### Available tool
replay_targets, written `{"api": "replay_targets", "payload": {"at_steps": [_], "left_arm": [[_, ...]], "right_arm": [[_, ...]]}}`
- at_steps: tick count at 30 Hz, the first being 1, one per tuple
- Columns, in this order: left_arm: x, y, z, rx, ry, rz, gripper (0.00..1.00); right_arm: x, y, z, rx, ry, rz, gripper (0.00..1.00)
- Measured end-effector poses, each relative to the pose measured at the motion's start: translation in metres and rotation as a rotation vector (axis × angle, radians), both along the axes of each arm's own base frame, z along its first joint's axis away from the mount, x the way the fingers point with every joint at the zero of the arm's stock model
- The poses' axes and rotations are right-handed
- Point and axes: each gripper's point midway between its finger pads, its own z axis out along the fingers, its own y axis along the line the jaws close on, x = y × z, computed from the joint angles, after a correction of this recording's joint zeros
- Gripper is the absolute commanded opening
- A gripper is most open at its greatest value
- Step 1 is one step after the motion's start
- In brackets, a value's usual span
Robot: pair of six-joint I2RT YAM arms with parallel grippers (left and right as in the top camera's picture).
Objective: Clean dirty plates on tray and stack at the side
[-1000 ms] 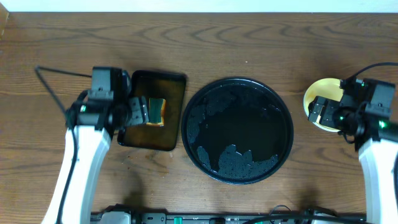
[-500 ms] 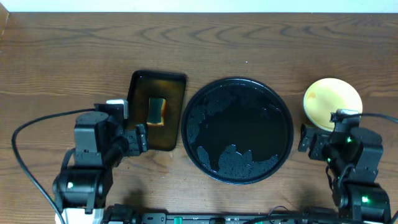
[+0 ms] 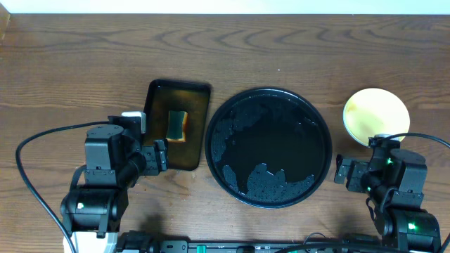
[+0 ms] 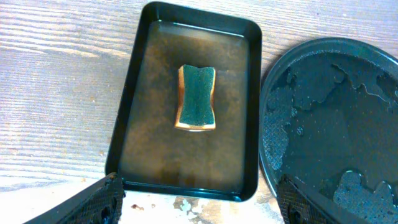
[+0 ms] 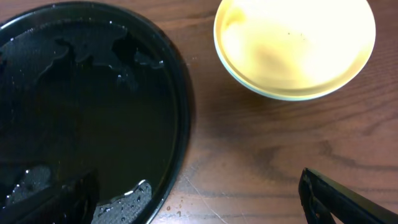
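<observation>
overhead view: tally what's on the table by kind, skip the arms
trays: 2, round tray and rectangular tray
sponge: 1
plate: 1, yellow; any under it can't be told
total: 4

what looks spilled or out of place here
Nothing is tipped or broken. The round black tray is blotched with water, the rectangular tray holds murky brown water around the sponge, and pale specks lie on the table by its near edge.
</observation>
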Motion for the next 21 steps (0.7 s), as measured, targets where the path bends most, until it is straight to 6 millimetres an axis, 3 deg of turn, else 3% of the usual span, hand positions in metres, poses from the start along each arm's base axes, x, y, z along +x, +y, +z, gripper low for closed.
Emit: {"api": "replay_targets", "payload": {"at_steps": [15, 18, 21], "left_arm": [[0.0, 0.0, -0.001, 0.0, 0.002, 0.0, 0.79], [0.0, 0.0, -0.001, 0.0, 0.002, 0.0, 0.79], [0.0, 0.0, 0.0, 0.0, 0.002, 0.0, 0.79]], "right_arm": [[-0.006, -0.001, -0.002, -0.009, 0.011, -0.005, 0.99], [-0.002, -0.002, 0.007, -0.024, -0.057, -0.005, 0.99], [0.007, 0.001, 0.028, -0.044, -0.217, 0.013, 0.99]]}}
